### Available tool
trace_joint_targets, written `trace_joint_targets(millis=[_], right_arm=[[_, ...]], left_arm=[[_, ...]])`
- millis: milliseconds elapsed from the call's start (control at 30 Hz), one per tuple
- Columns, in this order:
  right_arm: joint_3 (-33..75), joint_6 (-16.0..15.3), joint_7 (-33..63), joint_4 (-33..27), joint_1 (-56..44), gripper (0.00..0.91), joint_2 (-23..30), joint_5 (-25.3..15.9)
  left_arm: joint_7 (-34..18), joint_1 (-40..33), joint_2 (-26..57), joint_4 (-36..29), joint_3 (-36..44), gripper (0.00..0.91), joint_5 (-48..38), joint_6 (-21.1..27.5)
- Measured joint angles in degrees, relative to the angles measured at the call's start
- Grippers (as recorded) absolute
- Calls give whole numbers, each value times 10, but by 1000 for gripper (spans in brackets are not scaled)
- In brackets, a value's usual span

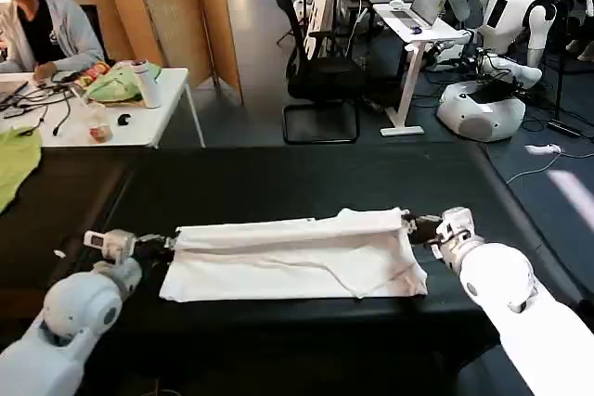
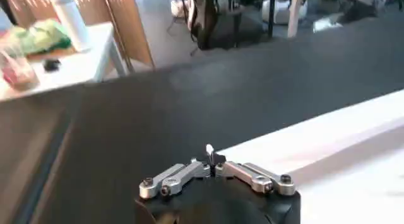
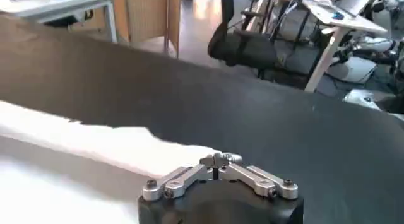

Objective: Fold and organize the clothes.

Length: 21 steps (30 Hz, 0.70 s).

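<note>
Lower centre of the head view: the white T-shirt, folded to a long band, lies on the black table with its long axis running left to right between my arms. My left gripper is pinched together on its left end, my right gripper on the upper right corner, each equally close.

The head camera looks forward and down over the black cloth-covered table; both wrist cameras skim low and close across that same surface.
</note>
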Motion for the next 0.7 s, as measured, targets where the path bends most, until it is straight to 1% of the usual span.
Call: trace_joint_targets(millis=[100,233,267,300,333,367,600,700], right_arm=[[0,0,-1,6,-16,0,3,-7],[6,0,-2,15,-34,0,3,-6],[8,0,-2,18,-37,0,3,-5],[9,0,-3,20,-40,78,2,-4],[12,0,-3,23,-43,176,1,-4],[15,0,-3,26,-46,878,1,-4],[46,0,1,57,-75,878,-3,0],[65,0,3,73,-82,878,-2,14]], left_arm=[[0,11,-7,1,0,0,18,0],[0,24,-12,-3,-3,0,19,0],[0,27,-13,-5,-3,88,18,0],[0,29,-14,-9,-4,731,17,0],[-1,31,-16,-12,-4,878,19,0],[-1,33,-17,-14,-5,878,21,0],[-2,55,-28,-48,-25,878,21,0],[-2,66,-29,-69,-37,878,15,0]])
